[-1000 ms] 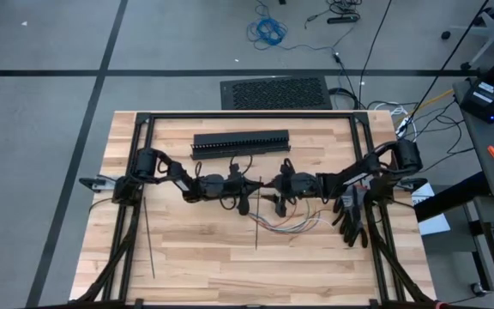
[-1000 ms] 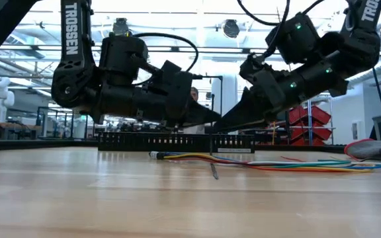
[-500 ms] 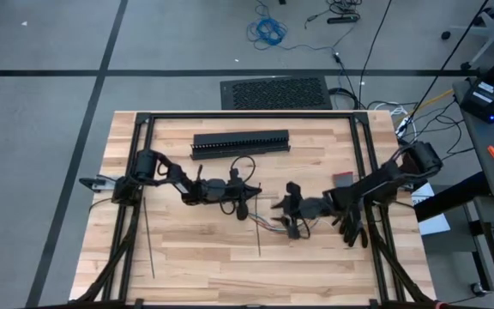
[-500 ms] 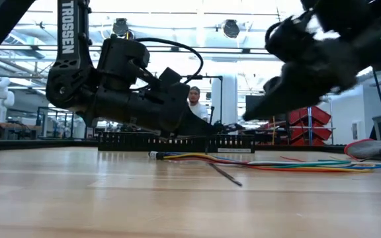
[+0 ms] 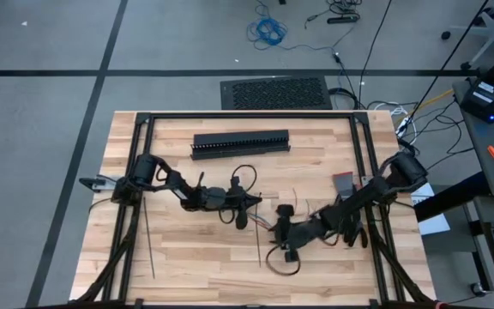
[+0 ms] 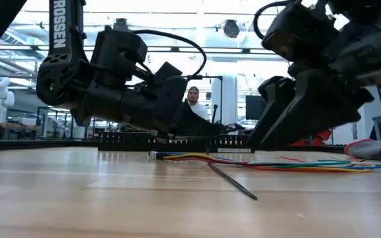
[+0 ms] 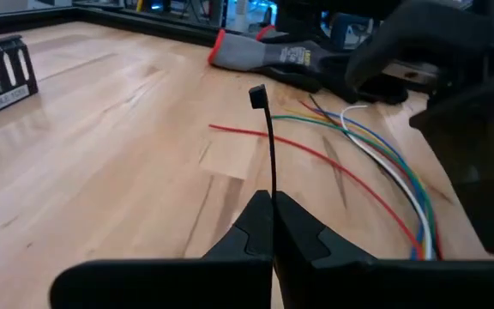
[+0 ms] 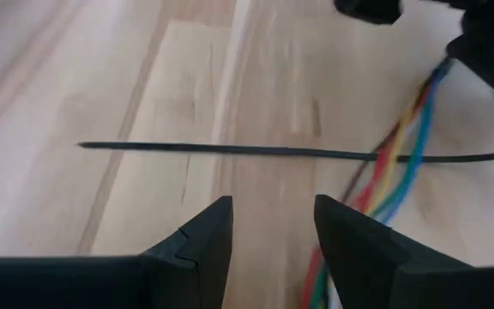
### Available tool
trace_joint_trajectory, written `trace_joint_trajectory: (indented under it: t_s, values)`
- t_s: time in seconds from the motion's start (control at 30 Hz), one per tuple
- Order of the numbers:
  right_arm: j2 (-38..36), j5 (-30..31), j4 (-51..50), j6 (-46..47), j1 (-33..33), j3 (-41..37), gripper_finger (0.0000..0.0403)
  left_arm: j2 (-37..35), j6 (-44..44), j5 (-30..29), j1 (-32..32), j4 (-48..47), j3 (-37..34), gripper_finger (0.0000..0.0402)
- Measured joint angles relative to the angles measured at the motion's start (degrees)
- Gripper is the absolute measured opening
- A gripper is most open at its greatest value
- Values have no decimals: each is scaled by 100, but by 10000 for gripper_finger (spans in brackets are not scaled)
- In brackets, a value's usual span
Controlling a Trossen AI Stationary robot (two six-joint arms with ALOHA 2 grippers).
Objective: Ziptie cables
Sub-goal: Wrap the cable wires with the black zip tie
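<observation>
Centrally on the table, the cables (image 5: 303, 225) lie loose, with one ziptie's tail flat beside them, its far end passing under the wires. The ziptie's head end is clenched upright in the left gripper (image 7: 272, 225). The right gripper (image 8: 273, 225), fingers parted and empty, should be lowered squarely astride the flat strip before closing. The wooden tabletop (image 5: 204, 257) also carries a slotted duct (image 5: 241, 143) at the far side.

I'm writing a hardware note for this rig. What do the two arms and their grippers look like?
Both arms are dark, jointed and blocky. The left arm bears white block lettering on its upright link, and a black cable loops over its wrist. The right arm is the same dark build. The right gripper has flat, wedge-shaped black jaws.
</observation>
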Motion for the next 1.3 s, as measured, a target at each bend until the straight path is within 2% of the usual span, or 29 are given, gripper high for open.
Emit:
trace_joint_trajectory:
  t_s: [0.13, 0.37, 0.57, 1.0, 1.3]
  values:
    - [264, 123, -270, -37, 73, 295, 160, 0, 127, -160, -100, -94, 0, 0]
    - [308, 159, -255, 42, 92, 325, 160, 11, 131, -202, -132, -238, 0, 0]
    - [445, 560, -236, 90, 264, 325, 160, 11, 168, -330, -135, -375, 0, 0]
    - [1035, 1137, 603, -181, 300, 347, 160, 123, 319, -488, -132, -451, -2, 0]
    - [1056, 1309, 764, -310, 296, 332, 160, 576, 291, -530, -132, 408, 9, 0]
